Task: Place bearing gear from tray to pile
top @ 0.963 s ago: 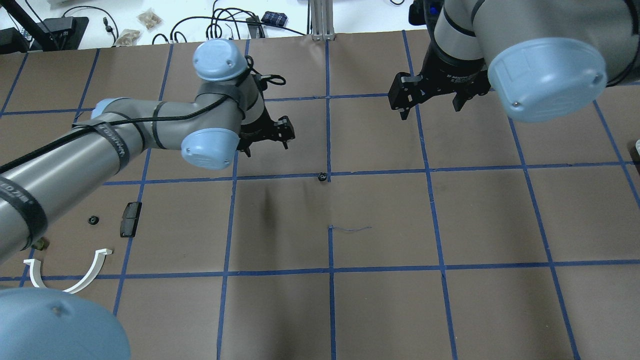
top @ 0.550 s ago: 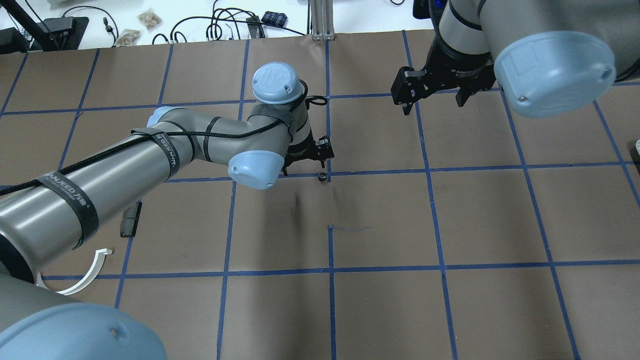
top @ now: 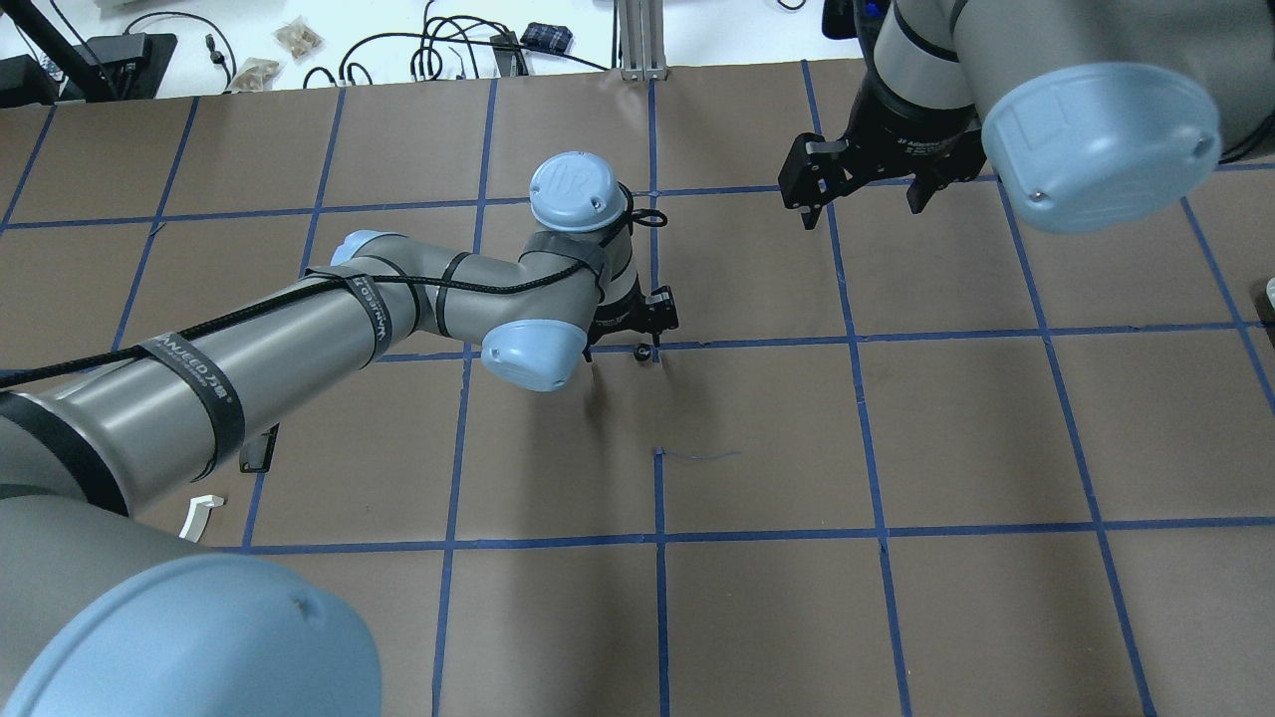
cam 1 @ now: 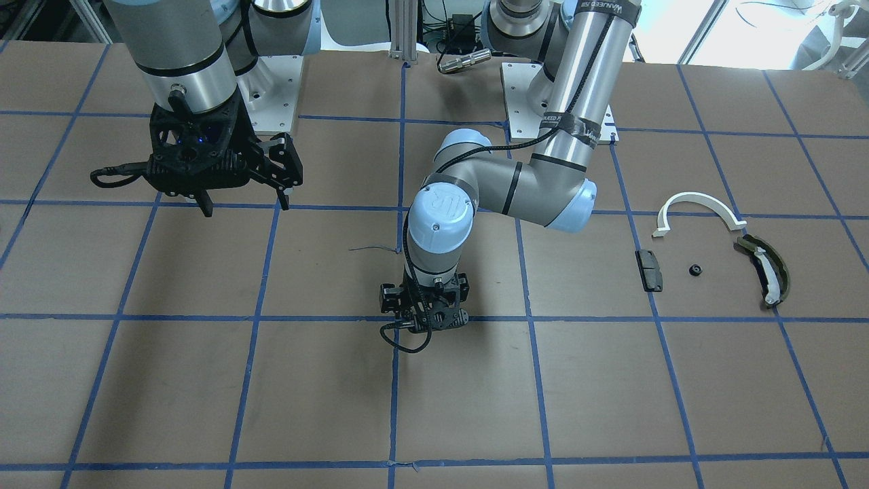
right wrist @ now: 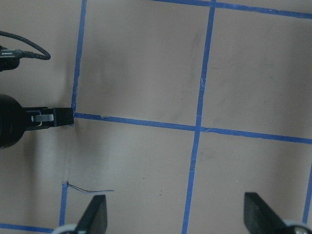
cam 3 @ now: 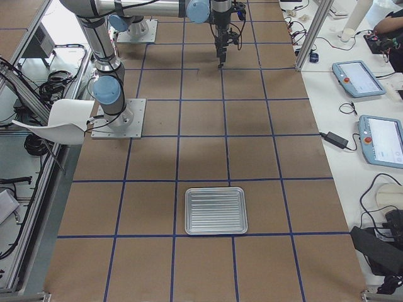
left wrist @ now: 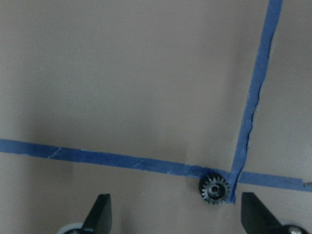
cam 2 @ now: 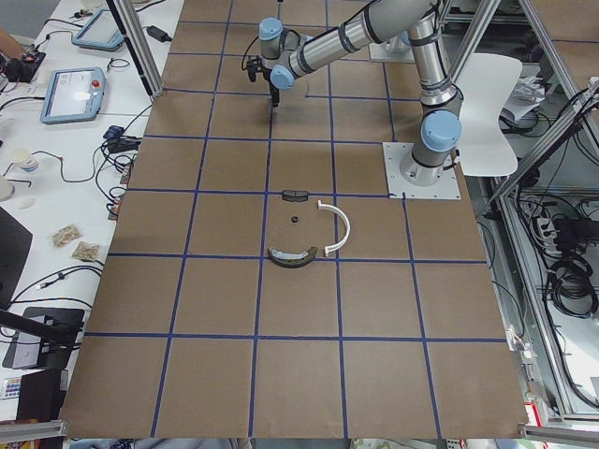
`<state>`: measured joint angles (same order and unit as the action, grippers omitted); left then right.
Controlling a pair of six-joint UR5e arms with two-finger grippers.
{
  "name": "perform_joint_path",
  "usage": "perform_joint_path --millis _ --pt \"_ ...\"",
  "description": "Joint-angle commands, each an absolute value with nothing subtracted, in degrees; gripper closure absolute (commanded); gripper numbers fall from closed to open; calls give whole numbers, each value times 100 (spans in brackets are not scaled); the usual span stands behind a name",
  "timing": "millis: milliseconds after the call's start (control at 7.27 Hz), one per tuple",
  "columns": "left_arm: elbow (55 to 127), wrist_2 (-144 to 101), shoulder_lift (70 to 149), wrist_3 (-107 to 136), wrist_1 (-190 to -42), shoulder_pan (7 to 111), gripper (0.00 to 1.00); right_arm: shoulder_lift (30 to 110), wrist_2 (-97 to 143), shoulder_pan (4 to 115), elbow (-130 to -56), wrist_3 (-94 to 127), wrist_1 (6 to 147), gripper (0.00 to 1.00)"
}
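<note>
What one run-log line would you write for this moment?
stage: pre-grasp | left gripper: open, over gear | right gripper: open, holding nothing | gear: on table at tape crossing

Tabletop point(top: 956, 428): brown paper cover, blue tape grid point(top: 855, 342) marking squares. Loose blue thread point(top: 697, 456) near table centre. Light bright, even; shadows soft.

Beyond far edge: white bench point(top: 329, 40), black cables point(top: 448, 55), small bagged items point(top: 297, 38), aluminium post point(top: 637, 40). Two touchscreen pendants point(cam 3: 359, 77) on same bench, toward table's right end.

Behind near edge: white chair point(cam 2: 487, 108), aluminium frame rails point(cam 2: 552, 56), cable bundles point(cam 2: 571, 271) on floor.
</note>
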<state>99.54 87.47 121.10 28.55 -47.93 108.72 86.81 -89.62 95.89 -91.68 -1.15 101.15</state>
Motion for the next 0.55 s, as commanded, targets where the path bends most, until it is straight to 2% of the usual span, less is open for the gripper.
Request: perform_joint_path --millis 0,138,412 --pt "9949 8754 12190 2900 -4711 10951 13 8675 -8956 9589 -9158 -114 10116 0" --pt "9949 8754 12182 2883 -4720 10951 19 8675 -8947 9589 -9158 -106 10116 0" --pt "9940 8754 12182 2874 -4720 10960 51 8675 -8930 9589 -9132 -97 10116 0"
